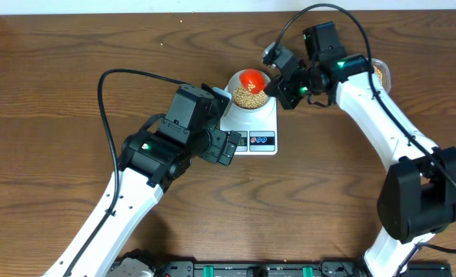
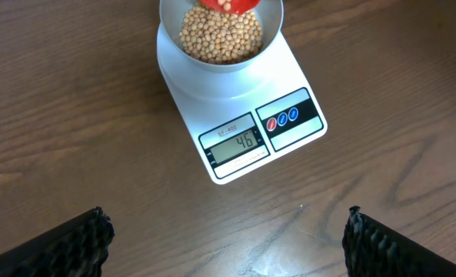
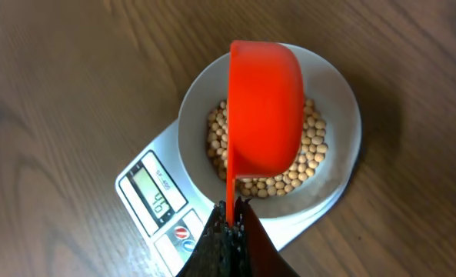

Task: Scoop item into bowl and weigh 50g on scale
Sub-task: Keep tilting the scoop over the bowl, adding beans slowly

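The white scale [image 1: 252, 123] stands mid-table with the white bowl [image 1: 235, 83] on it, partly filled with tan beans [image 1: 246, 98]. My right gripper [image 1: 276, 87] is shut on the thin handle of a red scoop [image 1: 252, 78], which is tipped over the bowl. In the right wrist view the scoop [image 3: 264, 108] covers much of the beans [image 3: 314, 146] inside the bowl [image 3: 344, 115]. My left gripper [image 1: 229, 146] hovers open and empty at the scale's front left corner. In the left wrist view the scale's display [image 2: 237, 142] reads 46, well ahead of the left gripper [image 2: 226, 231].
A clear tub [image 1: 382, 74] with more beans sits at the back right, mostly hidden behind my right arm. Bare wooden tabletop [image 1: 51, 92] surrounds the scale. The table's back edge runs along the top of the overhead view.
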`<state>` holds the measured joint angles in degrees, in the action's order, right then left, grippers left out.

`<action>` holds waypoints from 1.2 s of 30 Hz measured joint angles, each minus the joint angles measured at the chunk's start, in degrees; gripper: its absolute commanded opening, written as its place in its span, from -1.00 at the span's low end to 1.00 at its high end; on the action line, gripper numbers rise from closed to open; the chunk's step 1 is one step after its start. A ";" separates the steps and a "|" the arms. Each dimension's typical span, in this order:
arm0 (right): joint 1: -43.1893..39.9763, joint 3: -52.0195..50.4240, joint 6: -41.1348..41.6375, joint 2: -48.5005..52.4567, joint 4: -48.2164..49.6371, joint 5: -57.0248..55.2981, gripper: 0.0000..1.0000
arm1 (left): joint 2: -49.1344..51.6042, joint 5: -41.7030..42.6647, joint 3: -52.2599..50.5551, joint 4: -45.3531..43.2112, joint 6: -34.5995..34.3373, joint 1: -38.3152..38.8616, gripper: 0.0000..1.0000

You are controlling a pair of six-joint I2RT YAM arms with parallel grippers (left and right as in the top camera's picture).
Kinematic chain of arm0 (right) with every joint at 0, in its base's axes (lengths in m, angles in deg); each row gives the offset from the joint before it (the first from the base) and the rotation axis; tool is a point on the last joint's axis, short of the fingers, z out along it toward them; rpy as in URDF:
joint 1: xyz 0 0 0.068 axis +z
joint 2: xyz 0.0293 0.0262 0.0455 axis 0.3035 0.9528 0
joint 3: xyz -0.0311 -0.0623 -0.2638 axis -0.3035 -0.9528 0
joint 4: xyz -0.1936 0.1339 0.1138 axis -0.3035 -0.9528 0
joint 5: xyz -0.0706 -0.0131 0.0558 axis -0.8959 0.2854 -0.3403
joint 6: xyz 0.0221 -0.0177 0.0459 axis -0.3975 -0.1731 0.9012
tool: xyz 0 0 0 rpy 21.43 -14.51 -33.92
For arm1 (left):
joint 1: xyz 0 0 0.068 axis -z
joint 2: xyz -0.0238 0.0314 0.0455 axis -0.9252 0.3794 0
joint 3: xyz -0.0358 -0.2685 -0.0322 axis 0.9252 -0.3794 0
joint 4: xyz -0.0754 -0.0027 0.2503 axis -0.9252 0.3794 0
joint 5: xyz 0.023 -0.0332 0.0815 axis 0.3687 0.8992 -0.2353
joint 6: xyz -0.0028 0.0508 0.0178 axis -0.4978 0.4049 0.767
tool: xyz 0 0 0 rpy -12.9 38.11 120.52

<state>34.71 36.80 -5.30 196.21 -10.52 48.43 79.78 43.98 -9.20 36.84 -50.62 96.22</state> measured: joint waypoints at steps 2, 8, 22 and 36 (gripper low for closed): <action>-0.52 0.00 1.22 0.00 0.00 0.70 -0.98 | 0.00 0.00 0.00 0.00 0.02 0.00 0.96; -1.11 0.00 3.02 0.00 0.00 2.27 -0.98 | 0.00 0.00 0.00 0.00 0.00 0.00 0.96; -1.11 0.00 3.32 0.00 0.00 3.15 -0.98 | 0.00 0.00 0.00 0.00 0.02 0.00 0.96; -1.11 0.00 0.68 0.00 0.00 2.67 -0.98 | 0.00 0.00 0.00 0.00 0.02 0.00 0.96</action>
<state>33.59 36.80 -4.62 196.21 -10.52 51.09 79.78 43.98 -9.20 36.84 -50.60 96.22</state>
